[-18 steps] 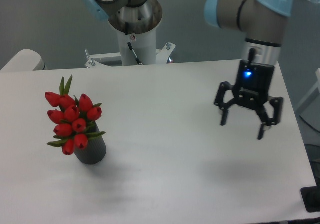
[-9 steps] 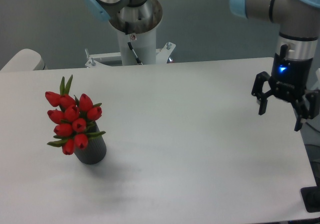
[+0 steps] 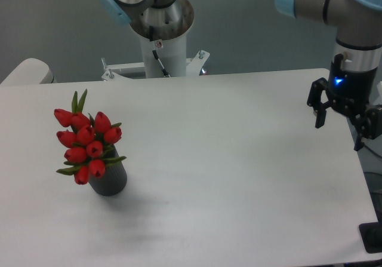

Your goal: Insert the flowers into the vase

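a: where are the flowers (image 3: 87,146) right now?

b: at the left of the table (image 3: 227,159), standing in the vase (image 3: 109,178). the red buds cluster above its mouth and lean a little to the left, with green leaves poking out at the top and sides. the stems go down inside where i can't see them.

a: and your hand?

b: my gripper (image 3: 341,125) hangs over the table's right edge, well apart from the bunch. the fingers are spread wide and there is nothing between them.

a: how would the bunch handle, if you had to take it?

b: light, i'd judge, and soft. the buds look as if they'd crush or bend under a hard squeeze, and the leaves would slip aside. i'd take hold low, on the gathered stems just under the heads, not on the buds themselves. whether they are real or artificial i can't tell from here.

a: and the vase?

b: small, dark grey, nearly black, a plain cylinder. it looks stiff enough, but the bunch is bigger than it is and leans, so i'd guess it is top-heavy and could tip if nudged.

a: so what's left of the job?

b: to my eye nothing; the flowers sit in the vase already.
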Motion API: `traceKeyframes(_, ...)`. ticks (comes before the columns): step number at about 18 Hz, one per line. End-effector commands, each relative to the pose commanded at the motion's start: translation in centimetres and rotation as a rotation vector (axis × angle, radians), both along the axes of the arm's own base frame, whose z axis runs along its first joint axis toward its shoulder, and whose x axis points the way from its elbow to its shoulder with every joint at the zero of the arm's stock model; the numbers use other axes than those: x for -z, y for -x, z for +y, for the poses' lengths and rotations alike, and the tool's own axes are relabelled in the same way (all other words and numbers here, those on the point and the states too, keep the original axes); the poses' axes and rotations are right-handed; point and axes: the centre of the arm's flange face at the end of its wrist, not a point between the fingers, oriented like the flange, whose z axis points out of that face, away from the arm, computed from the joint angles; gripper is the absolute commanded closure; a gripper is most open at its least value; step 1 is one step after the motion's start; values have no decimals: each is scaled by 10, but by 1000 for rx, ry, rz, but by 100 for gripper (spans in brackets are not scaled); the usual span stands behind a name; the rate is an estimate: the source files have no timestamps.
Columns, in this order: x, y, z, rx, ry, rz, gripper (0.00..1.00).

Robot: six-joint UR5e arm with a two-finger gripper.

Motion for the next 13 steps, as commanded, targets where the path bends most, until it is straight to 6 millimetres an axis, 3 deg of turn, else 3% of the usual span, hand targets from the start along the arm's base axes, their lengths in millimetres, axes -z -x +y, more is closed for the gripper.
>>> traceKeyframes(9, -3, -13, 23, 15, 104, 56, 0)
traceKeyframes(13, -1, -14, 23, 15, 109, 55, 0)
